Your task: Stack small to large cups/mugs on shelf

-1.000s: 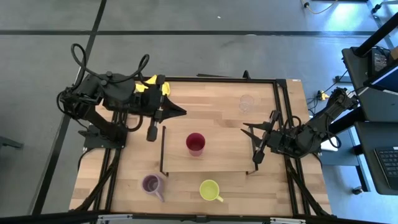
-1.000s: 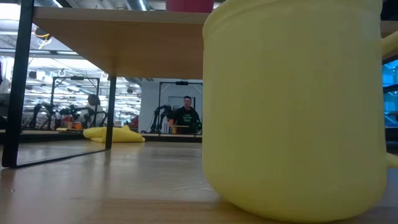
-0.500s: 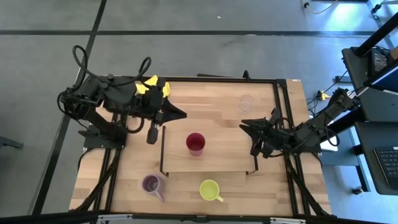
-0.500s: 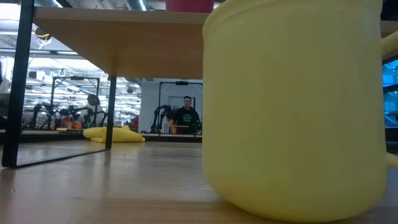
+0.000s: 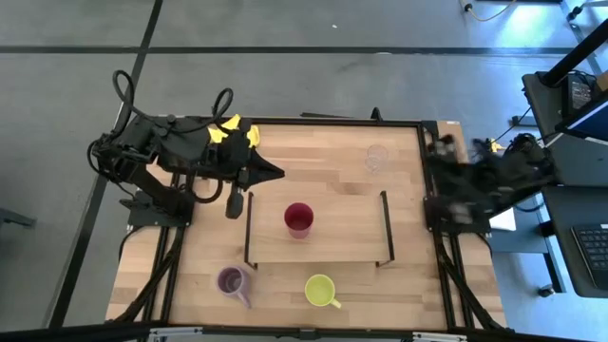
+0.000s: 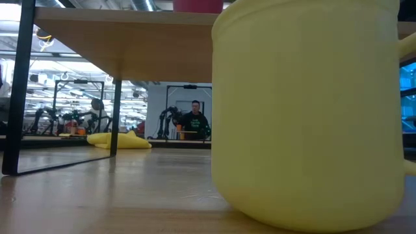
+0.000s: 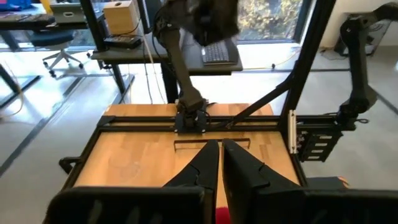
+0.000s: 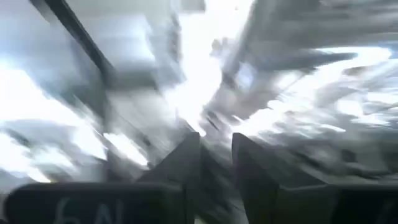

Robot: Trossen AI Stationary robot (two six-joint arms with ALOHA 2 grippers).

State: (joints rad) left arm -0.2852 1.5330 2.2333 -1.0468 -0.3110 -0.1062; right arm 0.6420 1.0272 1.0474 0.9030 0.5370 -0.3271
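A red cup [image 5: 298,218] stands upright on the shelf [image 5: 323,252], left of its middle. On the tabletop stand a clear glass [image 5: 377,157] at the far right, a purple mug [image 5: 231,281] and a yellow-green mug [image 5: 321,290] near the front edge. The low view is filled by the yellow-green mug [image 6: 312,110]. My left gripper [image 5: 277,173] hovers shut and bare above the table, beyond the shelf's far left corner, pointing toward the right. My right gripper [image 5: 446,185] is a blur over the table's right edge; its fingers [image 8: 186,165] stand apart with nothing between them.
A yellow cloth [image 5: 231,128] lies at the far left corner, partly under the left arm. Thin black frames [image 5: 387,228] close the shelf's short ends. Bare tabletop [image 5: 323,161] lies between the shelf and the far edge. A person [image 6: 195,117] shows far off in the room.
My right gripper has swung quickly away from the shelf's right end, toward the table's right edge, and is now blurred there. The cups and mugs have not moved.
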